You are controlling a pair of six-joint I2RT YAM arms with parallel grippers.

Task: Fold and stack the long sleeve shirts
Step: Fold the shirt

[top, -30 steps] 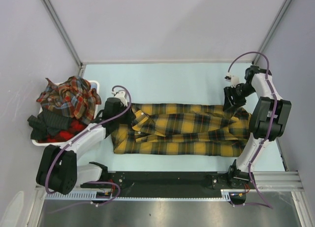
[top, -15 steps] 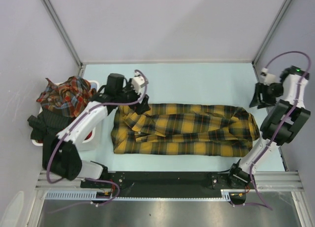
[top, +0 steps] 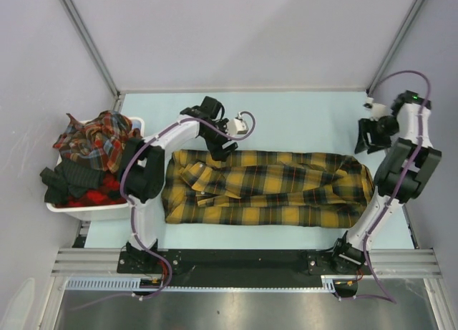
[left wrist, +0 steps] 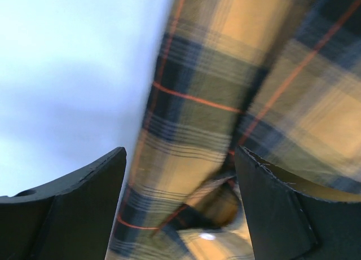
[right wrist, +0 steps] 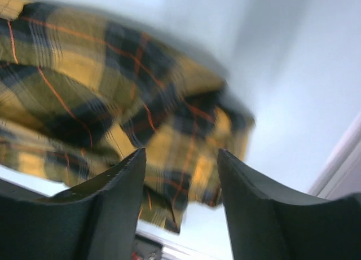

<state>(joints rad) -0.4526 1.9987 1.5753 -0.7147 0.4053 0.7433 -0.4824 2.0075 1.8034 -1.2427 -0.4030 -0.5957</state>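
Both agape: left end effector (left wrist: 180, 161), right end effector (right wrist: 181, 158); shirt (top: 286, 190) flat.

Left arm (top: 143, 174) and right arm (top: 406, 169), both raised and holding nothing.
The left arm reaches forward from its base and bends to the right, its left fingers (left wrist: 84, 206) spread wide and pointing down. The right arm stands folded at the far right, its right fingers (right wrist: 113, 206) apart.
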